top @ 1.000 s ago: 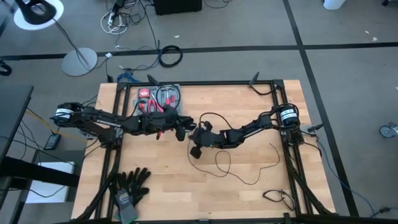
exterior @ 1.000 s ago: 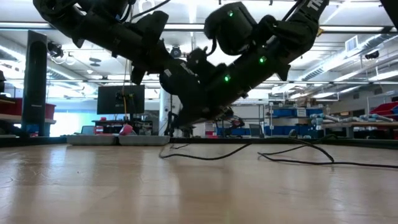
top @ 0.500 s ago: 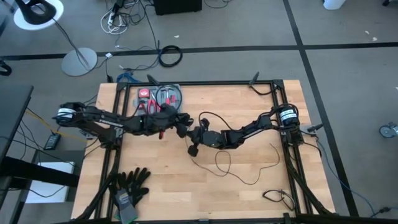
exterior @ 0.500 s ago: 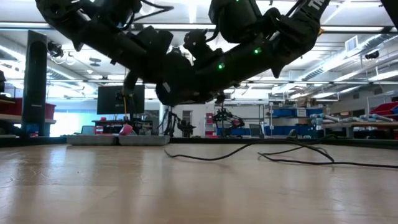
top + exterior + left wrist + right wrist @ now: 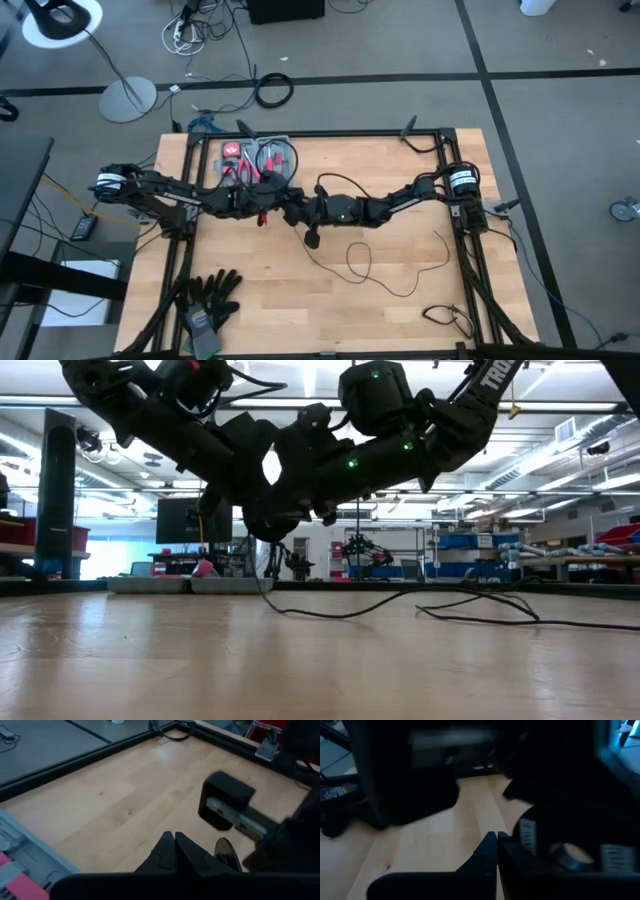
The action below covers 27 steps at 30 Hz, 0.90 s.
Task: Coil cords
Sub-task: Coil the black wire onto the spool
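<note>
The cord (image 5: 480, 619) is a thin black wire. Most of it lies in loose curves on the wooden table, right of middle. A loop (image 5: 330, 184) of the arm's own cable stands up over my right gripper. A small black part of my right arm shows just below the grippers, and again in the left wrist view (image 5: 227, 855). My right gripper (image 5: 312, 210) is shut at the table's middle, above the surface. My left gripper (image 5: 297, 212) is shut too, tip to tip with the right one. Whether the left gripper touches the cord cannot be told. My right gripper is shut on the cord, but the two hands standing together hide the place of contact. From the hold one strand (image 5: 263, 582) hangs slack down to the table, where the rest trails off to the right. The fingers (image 5: 490, 845) point nearly level, toward the table's left.
A red and grey tool tray (image 5: 256, 158) stands at the far left. Black gloves (image 5: 210, 298) lie at the near left corner. Another small cable (image 5: 447, 316) lies at the near right. Black frame rails (image 5: 452, 150) edge the table.
My right gripper has gone toward the table's left and far edge and risen a little. It has tipped from slanting down to nearly level. The arm cable's raised loop has come along with it. My left gripper has sunk slightly and now meets the right one.
</note>
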Each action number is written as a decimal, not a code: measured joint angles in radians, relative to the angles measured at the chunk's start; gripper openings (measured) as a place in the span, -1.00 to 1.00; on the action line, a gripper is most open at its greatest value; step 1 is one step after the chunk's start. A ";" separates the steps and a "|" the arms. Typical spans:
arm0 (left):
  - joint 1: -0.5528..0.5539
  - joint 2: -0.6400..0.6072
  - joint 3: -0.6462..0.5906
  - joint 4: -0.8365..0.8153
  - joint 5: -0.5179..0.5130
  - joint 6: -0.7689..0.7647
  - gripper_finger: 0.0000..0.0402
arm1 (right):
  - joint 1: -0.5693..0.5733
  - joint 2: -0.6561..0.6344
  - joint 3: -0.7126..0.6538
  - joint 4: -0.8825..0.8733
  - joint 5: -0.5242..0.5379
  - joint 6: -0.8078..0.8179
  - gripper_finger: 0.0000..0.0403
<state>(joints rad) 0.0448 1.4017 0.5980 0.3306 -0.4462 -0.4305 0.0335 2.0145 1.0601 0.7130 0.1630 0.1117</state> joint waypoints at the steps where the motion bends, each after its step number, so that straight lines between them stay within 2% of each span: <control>1: 0.000 0.000 0.000 -0.008 -0.001 0.000 -1.00 | -0.006 -0.005 0.000 0.000 -0.009 0.001 -1.00; 7: 0.001 -0.001 0.002 -0.016 0.034 0.026 -1.00 | -0.021 -0.037 -0.001 -0.052 -0.019 0.015 -0.98; 12: 0.000 0.002 -0.001 -0.037 0.034 0.034 -1.00 | -0.021 -0.044 0.002 -0.099 -0.035 0.026 -0.84; 19: 0.000 0.003 -0.002 -0.072 -0.061 0.035 -1.00 | -0.012 -0.051 0.004 -0.154 -0.126 0.074 -0.60; 21: -0.001 0.003 -0.002 -0.080 -0.081 0.034 -1.00 | -0.012 -0.070 0.004 -0.207 -0.159 0.068 -0.55; 27: 0.001 0.003 -0.002 -0.107 -0.118 0.027 -1.00 | -0.003 -0.208 0.004 -0.449 -0.165 0.069 -0.54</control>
<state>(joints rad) 0.0456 1.4044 0.5957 0.2240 -0.5647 -0.4037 0.0303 1.8070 1.0637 0.2643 -0.0024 0.1811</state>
